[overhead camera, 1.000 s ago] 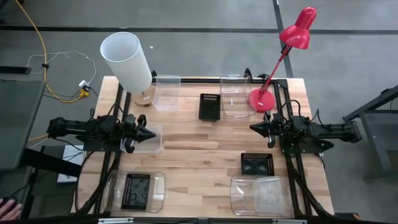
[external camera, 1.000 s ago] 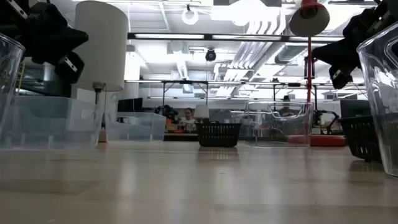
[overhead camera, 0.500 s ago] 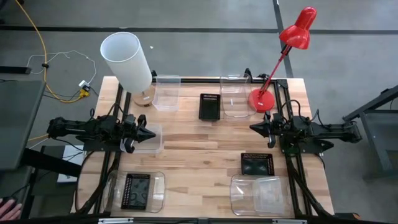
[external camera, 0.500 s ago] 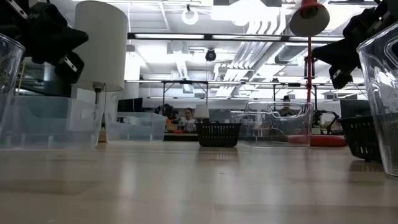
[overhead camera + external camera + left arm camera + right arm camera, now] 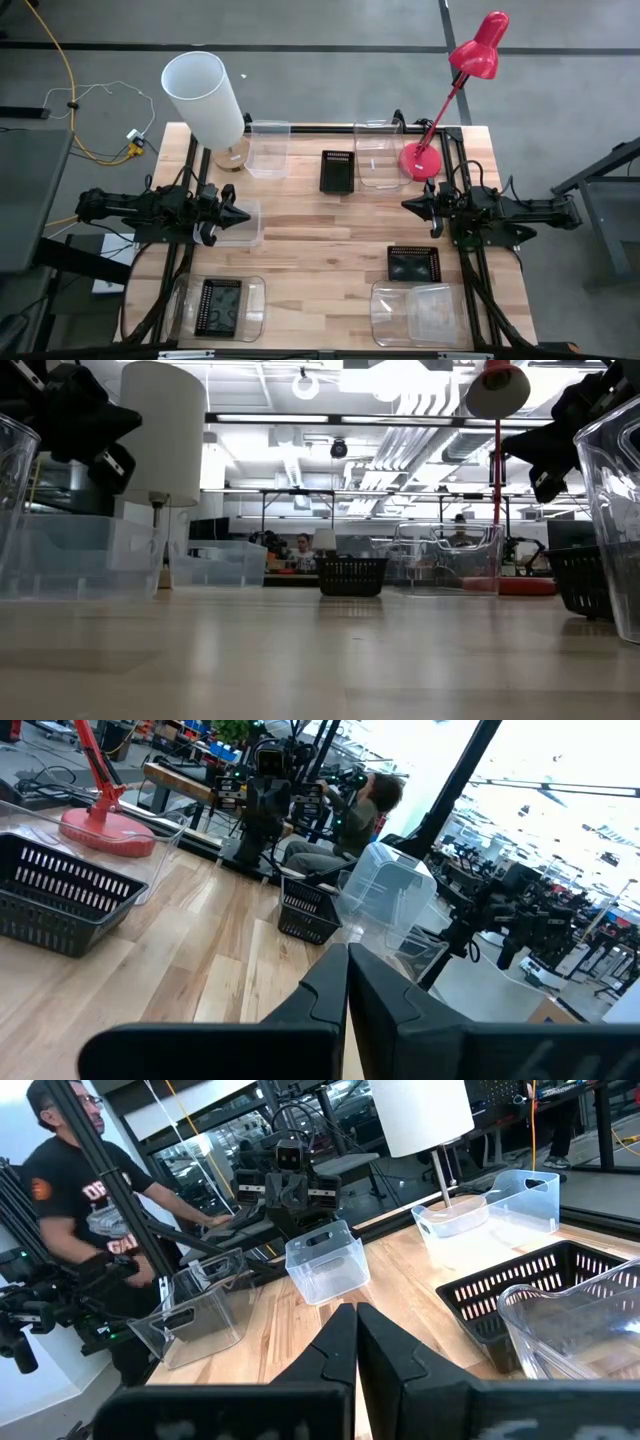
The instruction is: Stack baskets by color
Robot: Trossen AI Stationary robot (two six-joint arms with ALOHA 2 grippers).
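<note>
Both grippers hang shut above the table and touch nothing. My left gripper (image 5: 243,216) is at the left side, above a frosted white basket (image 5: 238,224). My right gripper (image 5: 408,206) is at the right side. A second frosted basket (image 5: 267,148), a black basket (image 5: 337,170) and a clear tub (image 5: 377,156) stand along the far edge. Near the front left, a black basket (image 5: 219,306) sits inside a clear tub (image 5: 256,308). At the front right stand a black basket (image 5: 413,264) and a clear tub (image 5: 415,314).
A white lampshade (image 5: 203,97) stands at the far left corner, and a red desk lamp's base (image 5: 420,161) at the far right. Bare wood (image 5: 320,235) lies between the grippers. A person (image 5: 80,1180) stands beyond the table's left side.
</note>
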